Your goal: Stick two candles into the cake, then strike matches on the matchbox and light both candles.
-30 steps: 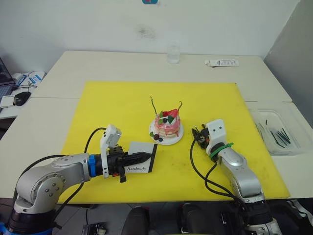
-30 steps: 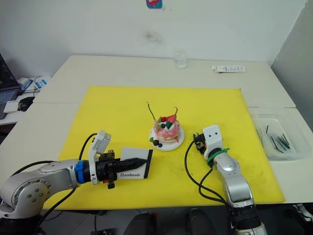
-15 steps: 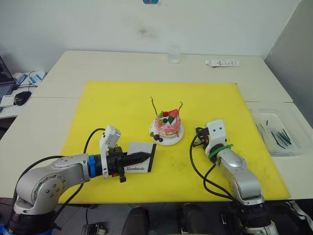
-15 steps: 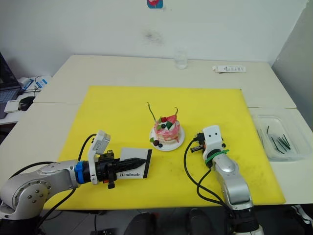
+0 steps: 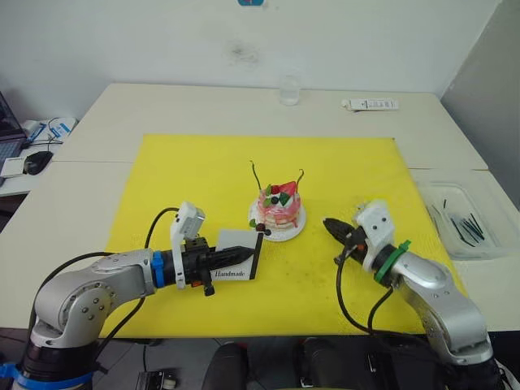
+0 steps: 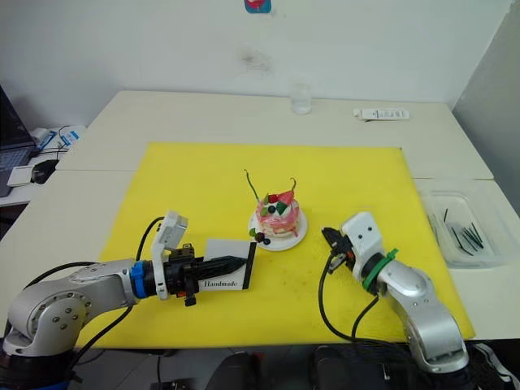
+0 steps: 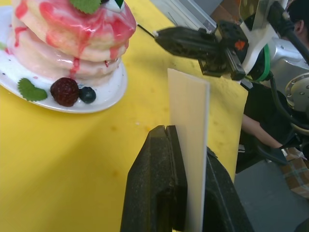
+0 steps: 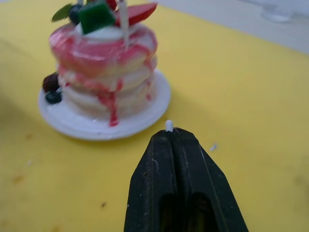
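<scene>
The pink layered cake (image 5: pixel 279 206) stands on its white plate (image 8: pixel 99 131) in the middle of the yellow mat. Two thin candles (image 5: pixel 255 175) (image 5: pixel 301 176) rise from its top. To the cake's left front, my left gripper (image 5: pixel 242 254) is shut on the white matchbox (image 7: pixel 188 106), held on edge with "Handmade" facing me. Right of the cake, my right gripper (image 5: pixel 330 226) points toward it, shut on a thin dark match (image 7: pixel 146 31) that sticks out from its tip. The match tip is close to the cake's plate.
The yellow mat (image 5: pixel 195 171) covers the table centre. At the right edge, a clear tray (image 5: pixel 457 218) holds several black matches. A glass (image 5: pixel 288 89) and a white remote (image 5: pixel 368 104) lie at the back. A mouse (image 5: pixel 36 162) sits far left.
My right arm swung out to the right and turned, so its gripper now points left toward the cake and matchbox. The left gripper moved the matchbox slightly toward the cake.
</scene>
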